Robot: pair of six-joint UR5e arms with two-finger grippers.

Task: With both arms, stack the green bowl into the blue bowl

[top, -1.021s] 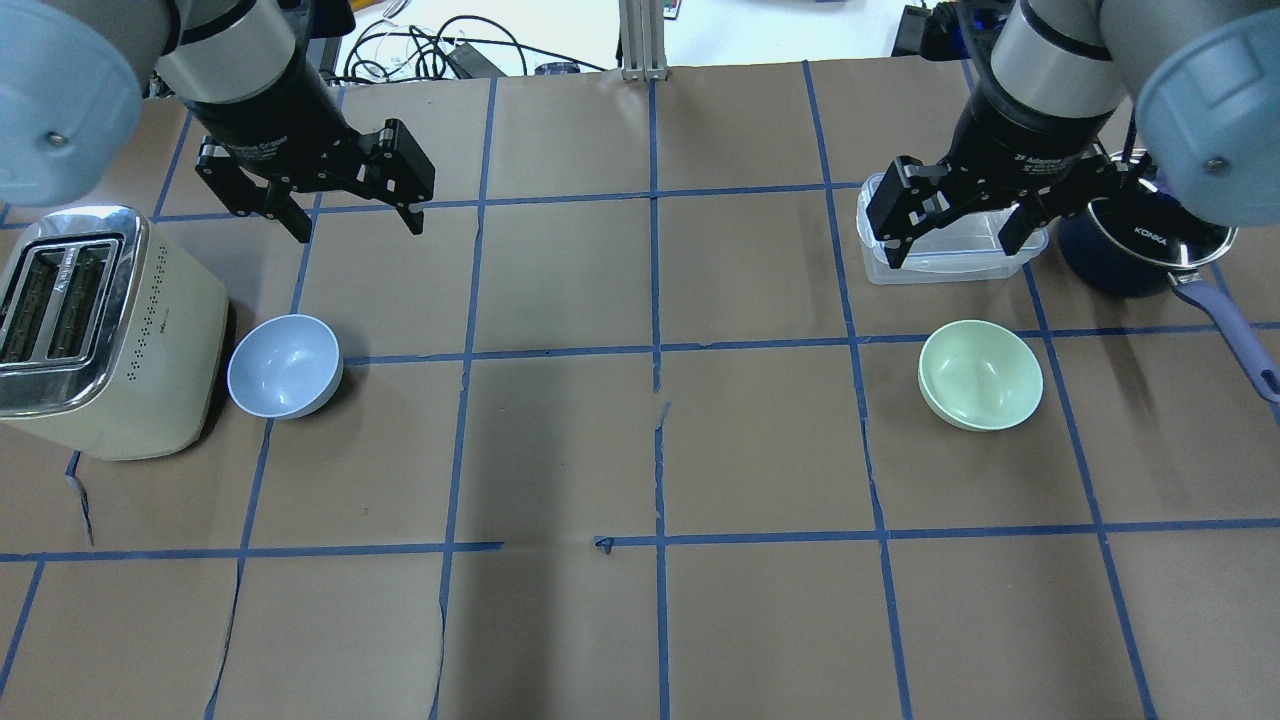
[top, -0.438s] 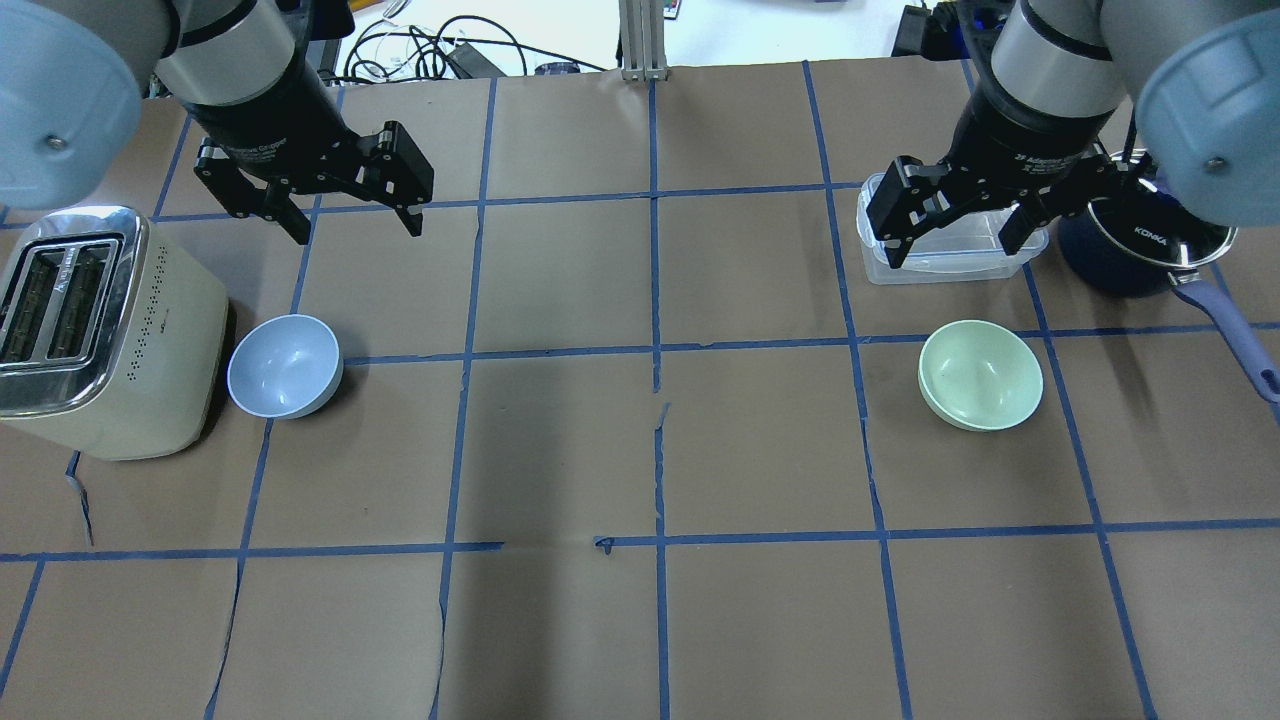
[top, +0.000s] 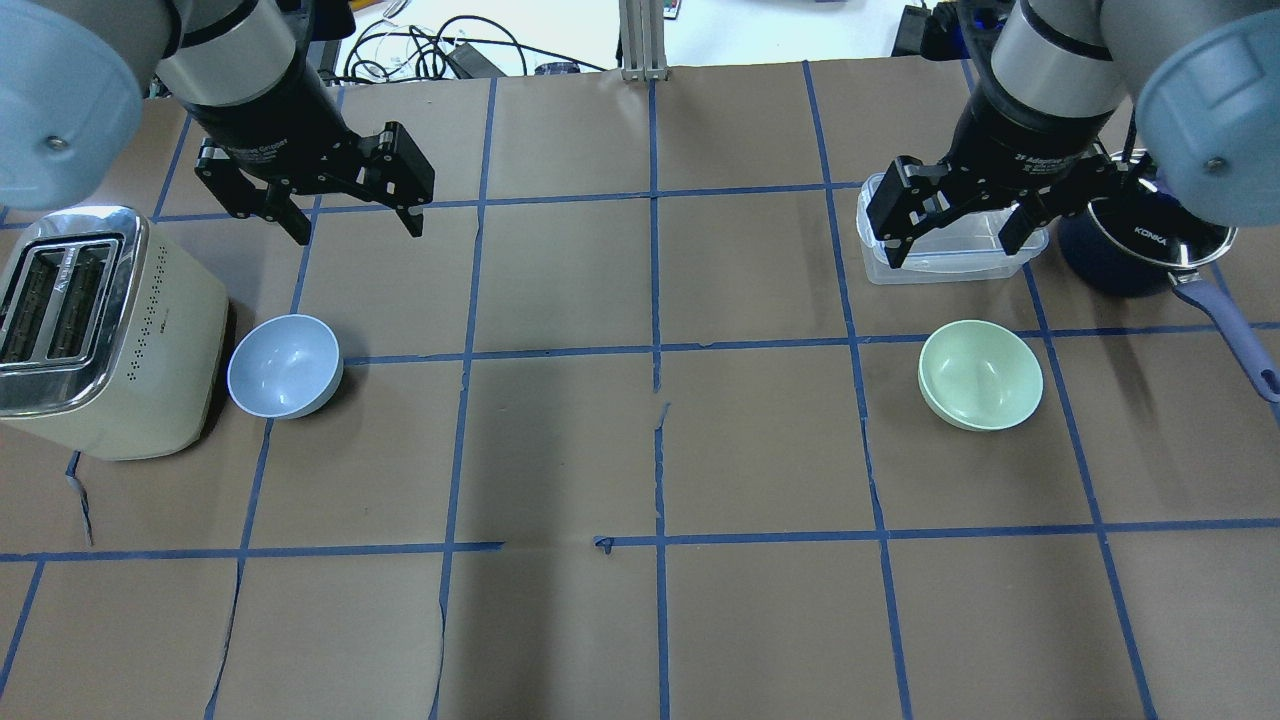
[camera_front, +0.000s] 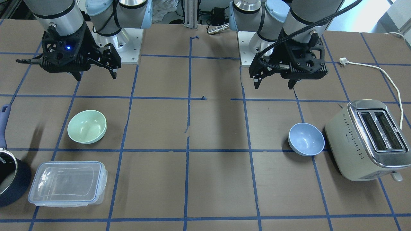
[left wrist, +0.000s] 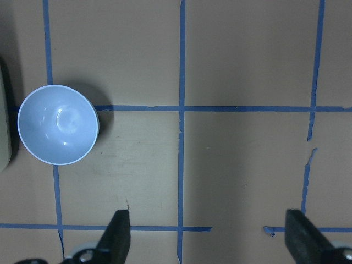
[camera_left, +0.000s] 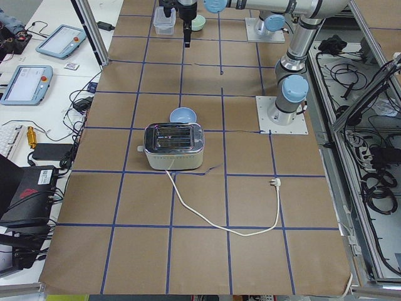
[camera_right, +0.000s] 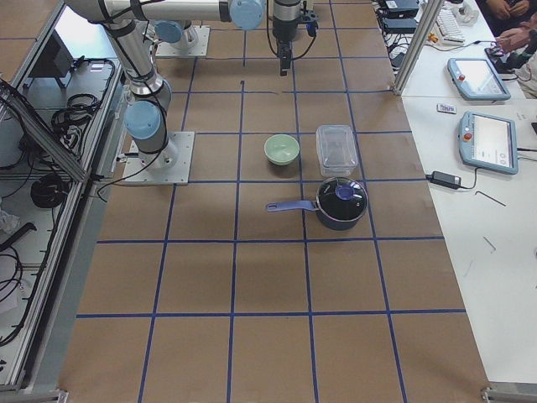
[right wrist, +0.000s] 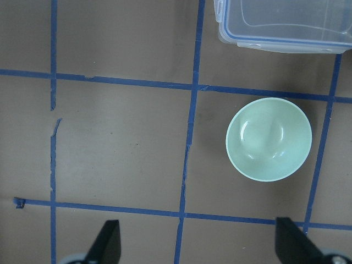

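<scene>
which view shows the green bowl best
The right wrist view: the green bowl sits large and unblocked, seen straight down into its hollow. The overhead and front-facing views show it whole but smaller, exterior right smaller still, exterior left only as a tiny far speck. The left wrist view misses it.

Bright even overhead light, soft shadows, sharp focus.

Seemingly "KONKA" on the pot (top: pixel 1112 266).
</scene>
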